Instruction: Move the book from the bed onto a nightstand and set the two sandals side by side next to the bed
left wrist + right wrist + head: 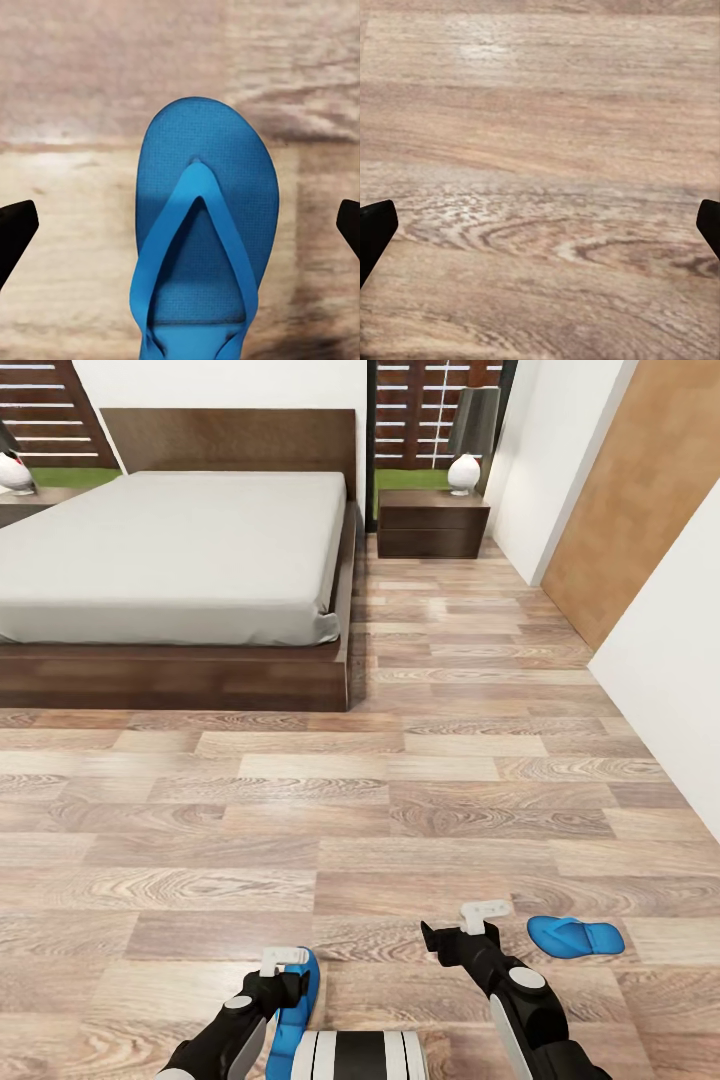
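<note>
Tool first: my left tool (285, 958) hangs low over the mixed-tone wood plank floor (400, 800) with its jaws spread wide and nothing between them. In the left wrist view its two dark fingertips (15, 232) sit far apart at either edge, and one flat bright blue sandal with a Y-shaped strap (202, 247) lies centred in the gap, sole down on the planks. I judge the tool is lined up this way so the jaws can come down astride the sole and pinch it across its width. My left arm is bent in close to my trunk, forearm angled forward and down, wrist turned so the fingers point at the floor.

My right tool (470, 930) is likewise wide open and empty, held just above bare planks; its wrist view shows wood grain between the spread fingertips (375, 232). That arm reaches forward from the shoulder with the elbow bent. The second bright blue sandal (576, 936) lies flat just beside it, on its outer side, not yet under the jaws.

Both sandals are well apart from the large low bed with its light grey mattress and dark brown wooden frame (170, 550), which stands across the room. A small glossy dark brown nightstand (433, 523) sits near the bed's head, carrying a white-based lamp (466, 450). I cannot make out a book on the mattress.
</note>
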Robot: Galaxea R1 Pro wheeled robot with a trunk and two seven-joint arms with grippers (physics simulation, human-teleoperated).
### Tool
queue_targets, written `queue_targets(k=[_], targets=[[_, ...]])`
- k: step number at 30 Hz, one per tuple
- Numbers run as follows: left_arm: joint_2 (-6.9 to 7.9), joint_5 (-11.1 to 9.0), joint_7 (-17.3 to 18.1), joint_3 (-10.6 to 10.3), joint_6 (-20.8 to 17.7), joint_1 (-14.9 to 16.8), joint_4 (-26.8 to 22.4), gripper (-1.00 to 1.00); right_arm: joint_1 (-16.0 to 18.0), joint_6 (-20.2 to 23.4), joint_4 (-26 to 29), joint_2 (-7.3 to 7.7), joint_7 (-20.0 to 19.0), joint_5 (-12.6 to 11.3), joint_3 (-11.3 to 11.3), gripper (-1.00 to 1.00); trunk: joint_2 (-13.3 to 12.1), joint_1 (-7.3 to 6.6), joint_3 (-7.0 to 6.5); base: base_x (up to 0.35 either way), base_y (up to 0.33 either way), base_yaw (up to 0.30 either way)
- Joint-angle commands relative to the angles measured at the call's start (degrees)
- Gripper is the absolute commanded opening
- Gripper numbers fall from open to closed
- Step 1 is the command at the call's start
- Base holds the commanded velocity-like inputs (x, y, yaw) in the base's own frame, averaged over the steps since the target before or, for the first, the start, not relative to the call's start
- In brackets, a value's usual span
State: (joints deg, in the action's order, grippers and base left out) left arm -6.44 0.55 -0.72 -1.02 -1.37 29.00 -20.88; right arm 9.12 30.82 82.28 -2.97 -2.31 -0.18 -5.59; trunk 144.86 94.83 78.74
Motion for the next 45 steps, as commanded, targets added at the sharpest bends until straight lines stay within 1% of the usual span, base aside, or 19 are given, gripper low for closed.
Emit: queue_targets(k=[1, 9, 17, 43, 45], targets=[[0.01, 0.1, -0.1, -0.1, -0.1, 0.0, -0.1, 1.00, 0.0, 0.3, 0.1, -0.02, -0.2, 0.0, 0.0, 1.00, 0.0, -0.01, 0.04, 0.000, 0.000, 0.000], [-0.08, 0.1, 0.0, -0.1, -0.1, 0.0, -0.1, 1.00, 0.0, 0.3, 0.1, -0.02, -0.2, 0.0, 0.0, 1.00, 0.0, -0.01, 0.04, 0.000, 0.000, 0.000], [-0.14, 0.1, 0.0, -0.1, -0.1, 0.0, -0.1, 1.00, 0.0, 0.3, 0.1, -0.05, -0.2, 0.0, -0.1, 1.00, 0.1, 0.20, 1.81, 0.000, 0.000, 0.000], [-0.07, 0.1, 0.2, -0.1, -0.2, 0.0, -1.3, 1.00, 0.0, 0.4, 0.0, -0.09, -0.2, -0.1, -0.1, 1.00, 0.1, 0.20, 1.81, 0.000, 0.000, 0.000], [-0.07, 0.1, 0.2, -0.1, -0.2, 0.0, -1.3, 1.00, 0.0, 0.4, 0.0, -0.09, -0.2, -0.1, -0.1, 1.00, 0.1, 0.25, 2.25, 0.000, 0.000, 0.000]])
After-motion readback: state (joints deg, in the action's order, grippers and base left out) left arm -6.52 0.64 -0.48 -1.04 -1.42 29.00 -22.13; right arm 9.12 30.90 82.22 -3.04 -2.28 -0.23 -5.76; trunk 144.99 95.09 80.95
